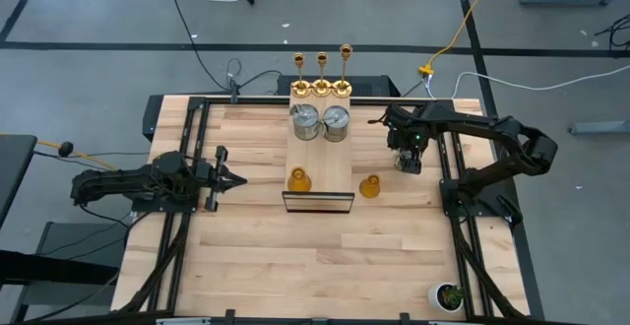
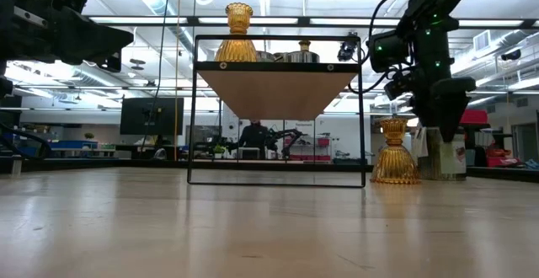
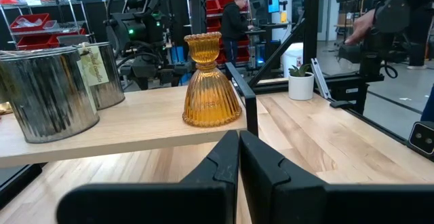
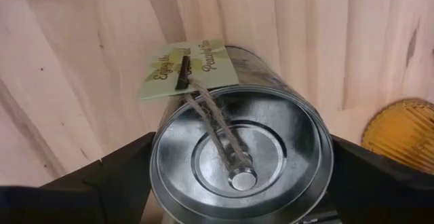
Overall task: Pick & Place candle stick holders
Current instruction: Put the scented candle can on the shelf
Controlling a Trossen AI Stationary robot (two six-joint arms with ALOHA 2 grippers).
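A raised wooden shelf [image 1: 335,162] stands mid-table. It carries three gold candlesticks [image 1: 321,74] at its far end, two silver cans [image 1: 321,122] and an amber holder [image 1: 298,179] near its front. Another amber holder [image 1: 370,186] stands on the table to the shelf's right. My right gripper [image 1: 409,160] is farther right, pointing down and shut on a third silver can [image 4: 241,159], which has a paper tag [image 4: 186,68]. My left gripper [image 1: 234,179] is shut and empty, left of the shelf, pointing at the amber holder on the shelf [image 3: 210,85]. My right gripper holds the silver can by its round side wall just under the lid rim [image 4: 157,157], with one finger on each opposite side. The fingers come from above, pointing down. The can stands upright, lid up. Its base is on the table.
A small potted plant [image 1: 451,295] stands at the near right corner. The shelf's black frame [image 2: 278,109] stands open toward the near edge. Amber edges show beside the can in the right wrist view [image 4: 400,139]. Bare tabletop lies along the near side.
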